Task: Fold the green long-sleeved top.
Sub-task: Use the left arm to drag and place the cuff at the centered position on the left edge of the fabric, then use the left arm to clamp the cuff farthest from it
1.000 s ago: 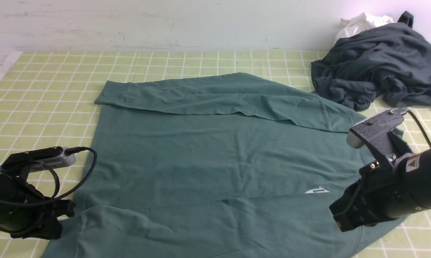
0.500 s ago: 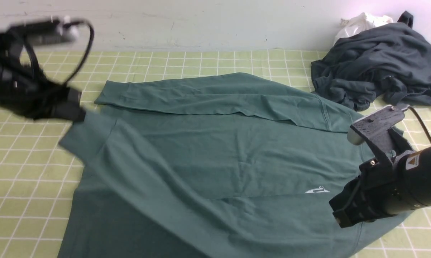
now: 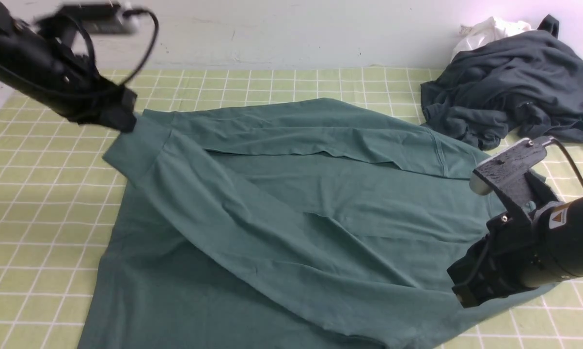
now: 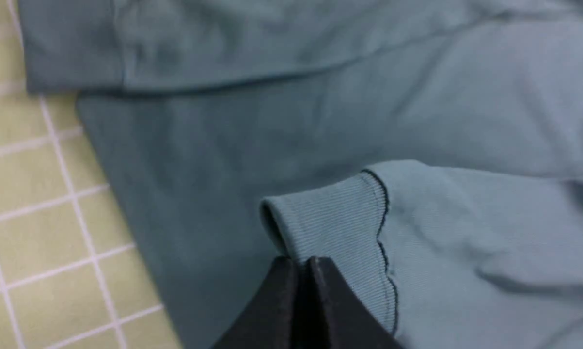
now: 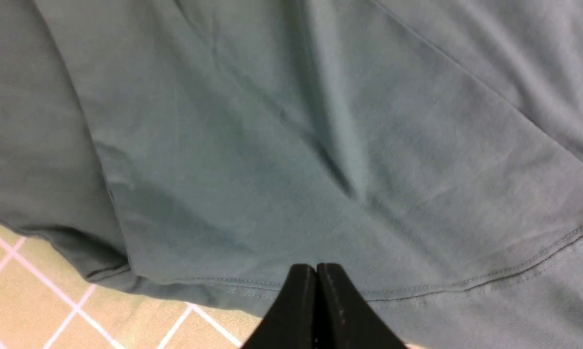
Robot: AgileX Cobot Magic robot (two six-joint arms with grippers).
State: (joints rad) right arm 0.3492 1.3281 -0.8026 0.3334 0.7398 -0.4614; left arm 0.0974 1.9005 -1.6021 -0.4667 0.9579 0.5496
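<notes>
The green long-sleeved top (image 3: 291, 194) lies spread on the checked cloth. Its far sleeve is folded across the upper body. My left gripper (image 3: 124, 123) is raised at the far left and is shut on the ribbed cuff (image 4: 330, 223) of the near sleeve. That sleeve (image 3: 252, 228) stretches diagonally over the chest. The left wrist view shows the left gripper (image 4: 298, 261) pinching the cuff's edge. My right gripper (image 3: 461, 295) is shut at the top's near right. The right wrist view shows the right gripper (image 5: 316, 267) with its tips above a stitched seam (image 5: 514, 266).
A dark charcoal garment (image 3: 509, 92) lies bunched at the far right, with a white cloth (image 3: 490, 29) behind it against the wall. The yellow-green checked tablecloth (image 3: 39, 194) covers the table, with bare squares showing to the left.
My left gripper rose from the near left and carried the cuff up and away to the far left. The sleeve now drapes diagonally over the chest and hides the logo. The right arm barely moved.
</notes>
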